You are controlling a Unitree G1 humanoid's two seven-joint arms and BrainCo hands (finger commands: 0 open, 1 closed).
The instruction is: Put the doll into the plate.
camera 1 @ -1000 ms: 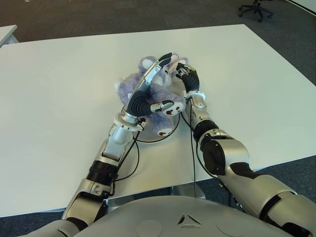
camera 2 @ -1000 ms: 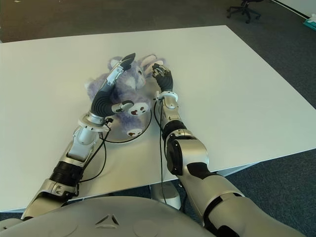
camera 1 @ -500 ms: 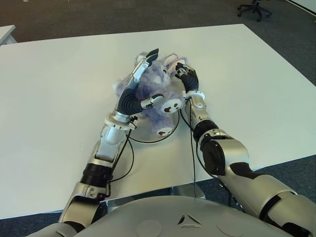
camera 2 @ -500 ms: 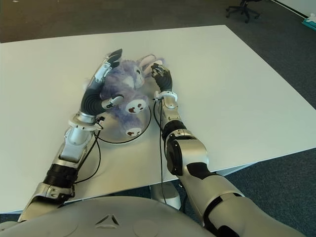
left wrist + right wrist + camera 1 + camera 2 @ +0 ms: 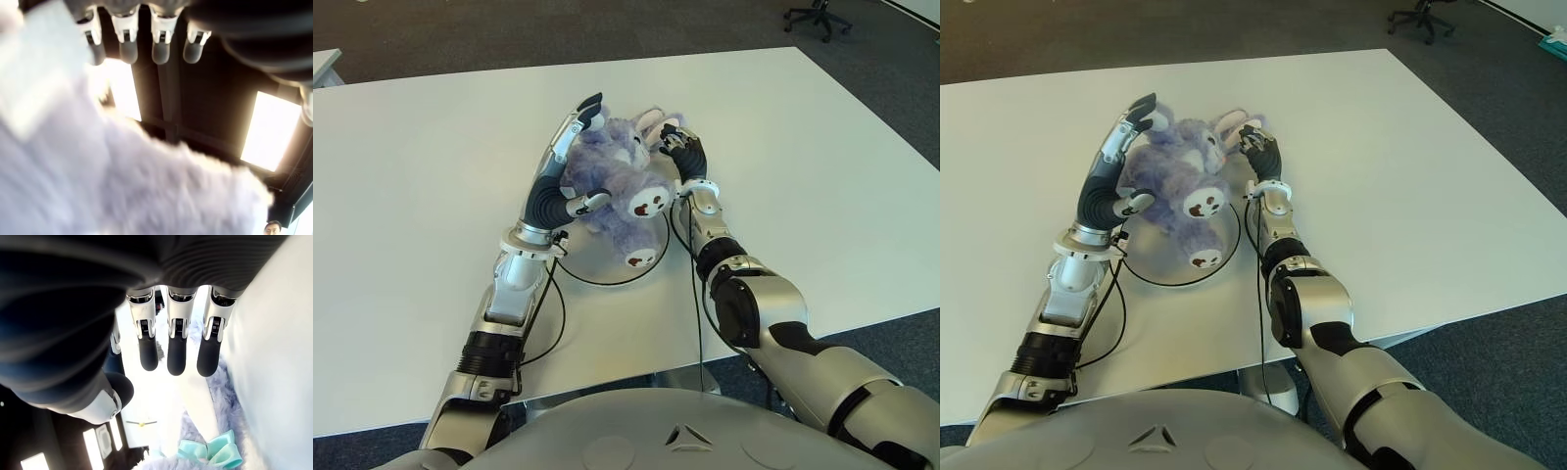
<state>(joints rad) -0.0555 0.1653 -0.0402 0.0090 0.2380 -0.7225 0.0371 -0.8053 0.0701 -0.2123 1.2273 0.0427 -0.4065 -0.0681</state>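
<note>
The doll (image 5: 617, 181), a purple plush bunny with white foot pads, lies on the white plate (image 5: 597, 258), which has a dark rim and sits mid-table. My left hand (image 5: 564, 157) stands against the doll's left side, fingers straight and thumb touching the fur, holding nothing. In the left wrist view its fingers (image 5: 128, 44) are extended above the fuzzy doll (image 5: 122, 186). My right hand (image 5: 683, 155) shows at the doll's head on the right, also open. In the right wrist view its fingers (image 5: 176, 347) are straight above the doll's teal bow (image 5: 215, 453).
The white table (image 5: 431, 176) stretches wide on all sides of the plate. Black cables (image 5: 548, 323) hang from my left forearm near the plate's front. An office chair (image 5: 818, 18) stands on the dark carpet beyond the far right corner.
My left hand has swung leftward off the top of the doll to its left side. The doll has settled a little to the left on the plate. The right hand stayed put.
</note>
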